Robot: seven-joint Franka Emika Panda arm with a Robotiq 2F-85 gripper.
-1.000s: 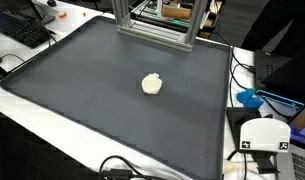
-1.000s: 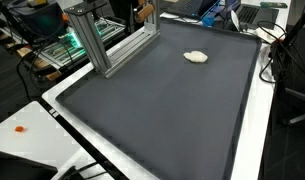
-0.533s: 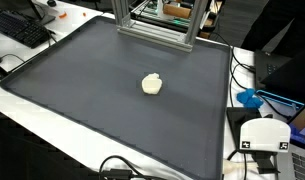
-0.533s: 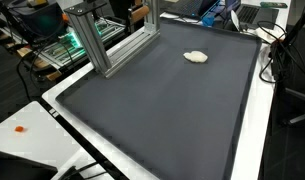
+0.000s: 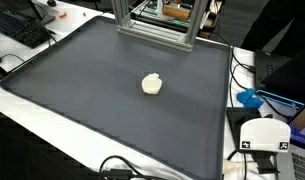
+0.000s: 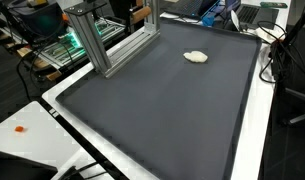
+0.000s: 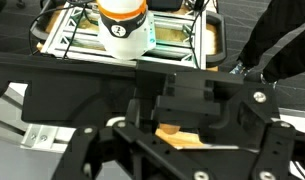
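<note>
Left of the gripper [image 7: 177,150], in the wrist view, a metal bracket [image 7: 37,135] lies flat. Above it runs the metal frame [image 7: 54,38]. Beyond the gripper's left half a white can [image 7: 124,28] with an orange top and a black mark stands upright by the frame. Straight ahead, through the gap in the gripper's black links, a tan block [image 7: 178,133] shows; whether the gripper touches it I cannot tell. Only the links and body are in view, not the fingertips, so I cannot tell how wide the jaws stand. Beyond the gripper at the right stand a person's legs in dark trousers [image 7: 282,40].

The gripper is out of sight in both exterior views, so the lump's place relative to it can only be read from the frame the gripper faces. In an exterior view a keyboard [image 5: 22,30] sits at the left, off the mat [image 5: 82,70]. The pale lump [image 5: 151,84] lies alone near the mat's middle, well apart from the frame [image 5: 157,25] at the far edge, and a blue thing [image 5: 250,98] lies off the mat to the right. In an exterior view from another place, the frame [image 6: 97,40] stands at the left and the lump [image 6: 196,57] lies to its right, near the far edge of the mat [image 6: 162,110] and well apart from the frame.
</note>
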